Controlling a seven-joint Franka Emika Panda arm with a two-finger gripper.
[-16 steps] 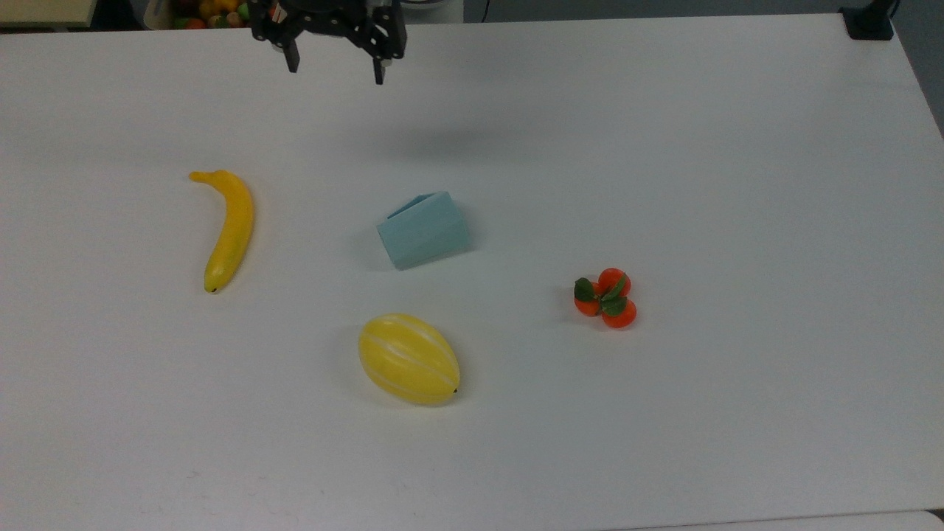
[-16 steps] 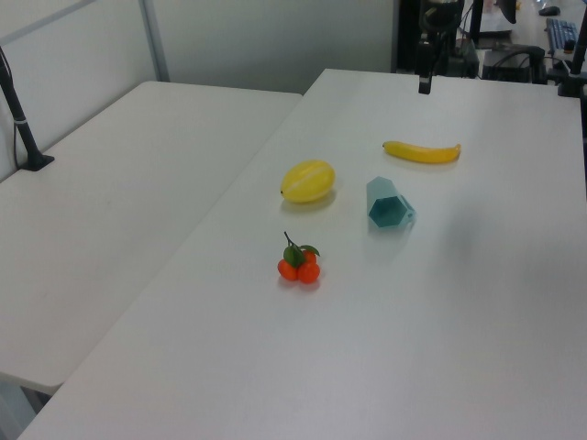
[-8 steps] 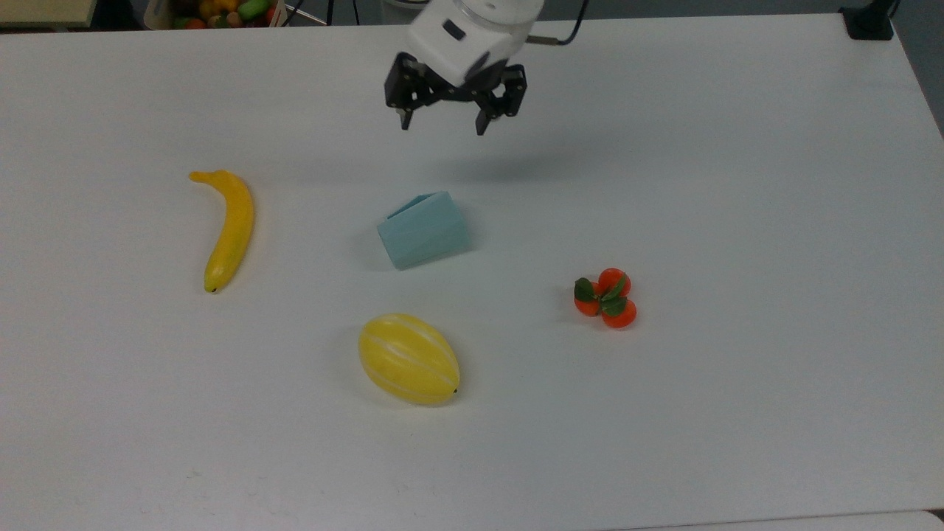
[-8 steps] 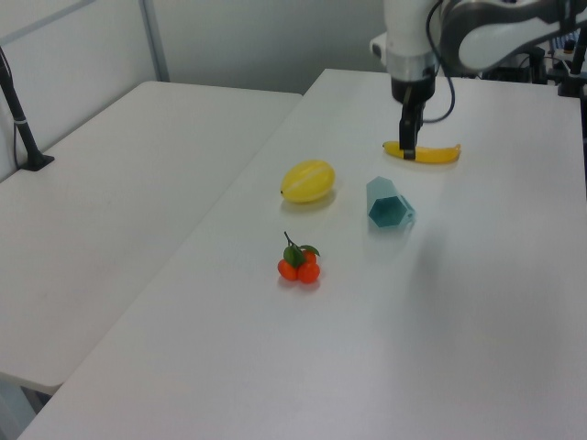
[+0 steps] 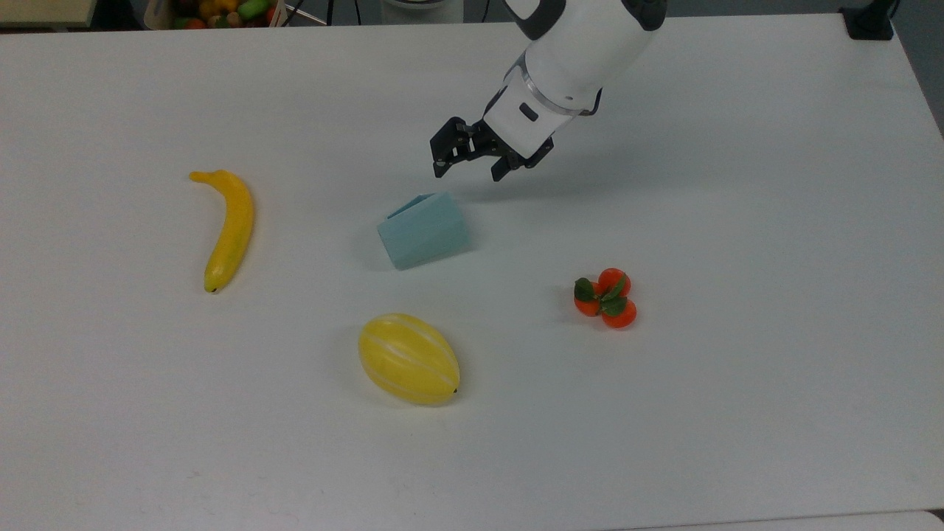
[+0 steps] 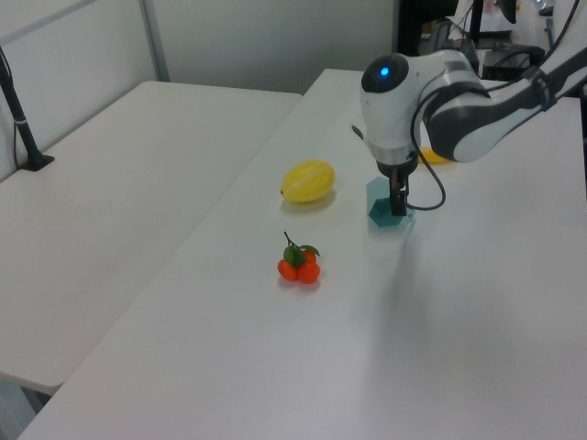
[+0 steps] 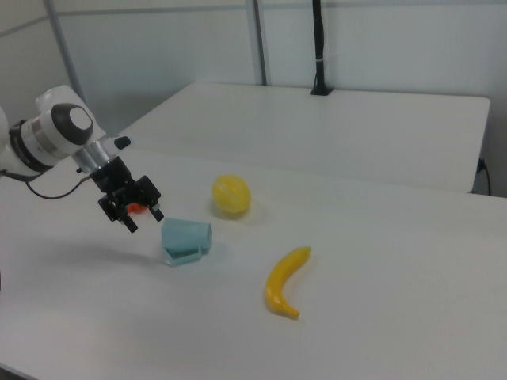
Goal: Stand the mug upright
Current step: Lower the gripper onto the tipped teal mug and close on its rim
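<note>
The pale blue mug (image 5: 424, 230) lies on its side on the white table (image 5: 737, 221), near the middle. In the left view its hexagonal end (image 6: 379, 209) faces the camera. My gripper (image 5: 467, 175) hangs open just beyond the mug, toward the top view's upper right, with nothing between its fingers. It does not touch the mug. In the right view the gripper (image 7: 144, 221) sits just left of the mug (image 7: 184, 237). In the left view the gripper (image 6: 398, 206) overlaps the mug's right side.
A yellow banana (image 5: 228, 228) lies to the top view's left of the mug. A yellow melon (image 5: 408, 358) sits in front of it, and a cluster of small oranges (image 5: 606, 298) lies to the right. A second table (image 6: 119, 183) adjoins this one.
The arm has swung in from the table's far edge and come down close to the mug, staying open. The mug and fruit have not moved.
</note>
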